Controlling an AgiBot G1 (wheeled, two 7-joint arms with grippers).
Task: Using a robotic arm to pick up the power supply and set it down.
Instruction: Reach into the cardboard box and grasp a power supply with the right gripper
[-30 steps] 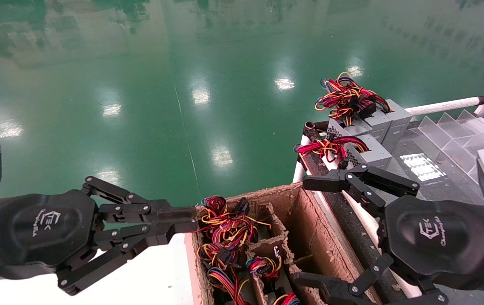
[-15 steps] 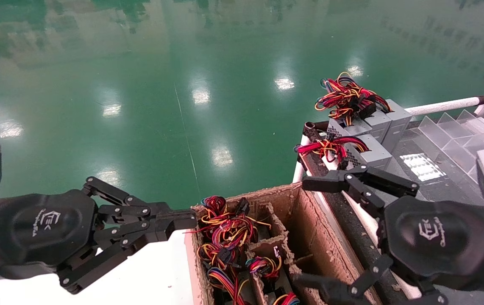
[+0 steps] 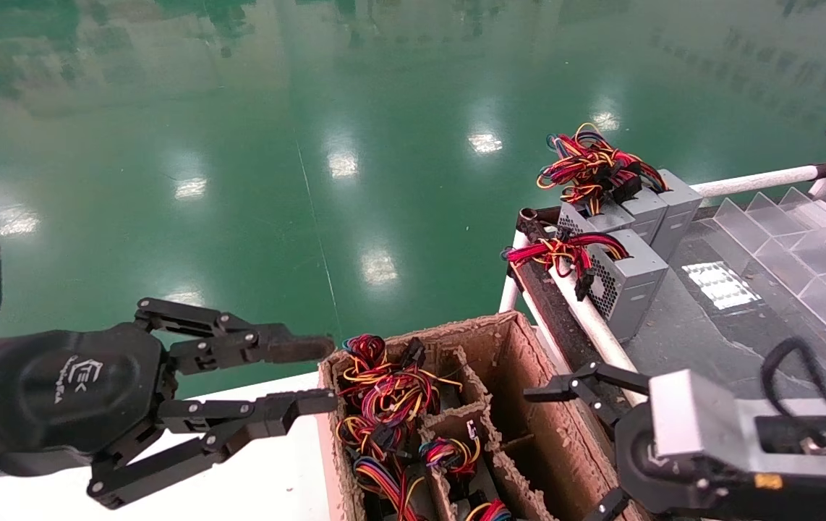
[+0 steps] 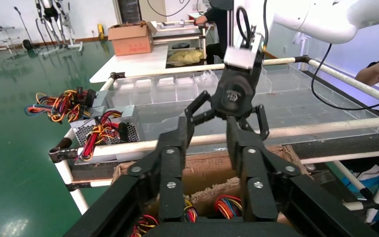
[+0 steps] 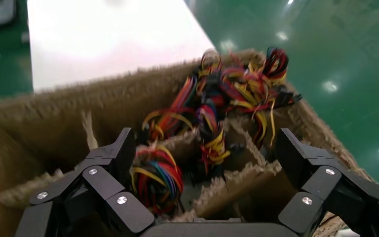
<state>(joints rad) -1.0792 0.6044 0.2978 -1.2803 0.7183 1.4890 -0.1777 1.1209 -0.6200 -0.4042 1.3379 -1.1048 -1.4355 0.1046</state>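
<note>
We see the right gripper [image 3: 565,441] at the lower right of the head view, its fingers spread wide and empty, hanging over the partitioned cardboard box [image 3: 529,376] at the bottom centre. In the right wrist view that box's cells hold power supplies buried under tangled wires [image 5: 217,123], so we judge the one to be picked, the power supply [image 3: 449,456] in a middle cell, is still seated in the box with only its coloured bundle showing. The left gripper [image 3: 312,376] sits at the lower left of the head view, only slightly open and holding nothing, its tips just beside the box's far-left corner above the white surface [image 3: 261,477]. The chief risk, as we judge it, is that the right gripper closes on loose wires rather than the metal body, so the unit dangles or slips on the lift. The frayed dividers [image 5: 237,182] could also catch a finger or drag against the case. Neighbouring bundles are intertwined and could pull a second unit along. Several finished units [image 3: 630,275] stand on the rack at the upper right, near any set-down path.
</note>
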